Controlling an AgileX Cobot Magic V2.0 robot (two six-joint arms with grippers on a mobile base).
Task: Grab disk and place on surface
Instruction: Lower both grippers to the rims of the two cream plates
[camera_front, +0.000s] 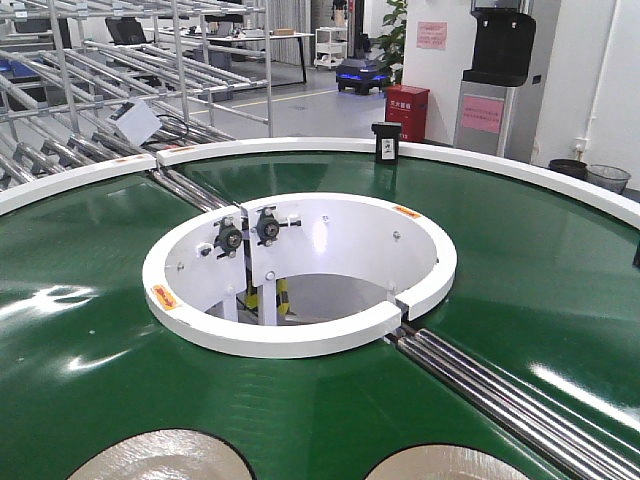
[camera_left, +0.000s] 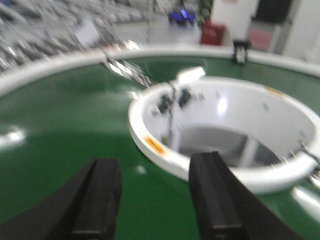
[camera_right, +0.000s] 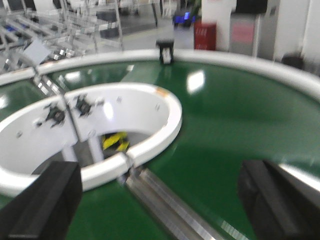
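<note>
**Left claw (camera_left: 157, 200) and right claw (camera_right: 160, 205) open, both empty**

On the left claw, the two black fingers (camera_left: 95, 200) stand apart. Only the green conveyor belt (camera_left: 65, 135) shows in the gap between them, and nothing is gripped. The right claw is spread wider, with its fingers (camera_right: 42, 205) at the left and right edges of its wrist view, and it holds nothing either. Both claws are high above the belt, pointing nearly level toward the white inner ring (camera_front: 300, 340) that walls the round opening in the middle of the conveyor. Both wrist views are blurred.

In the front view two pale tan disks lie flat on the belt at its near edge. The left disk (camera_front: 165, 458) and the right disk (camera_front: 445, 465) are apart from each other, and each is cut off by the bottom of the frame. A band of steel rollers (camera_front: 510, 395) crosses the belt from the inner ring toward the near right, passing near the right disk. A small black device (camera_front: 386, 142) stands on the far white outer rim (camera_front: 250, 148).
</note>
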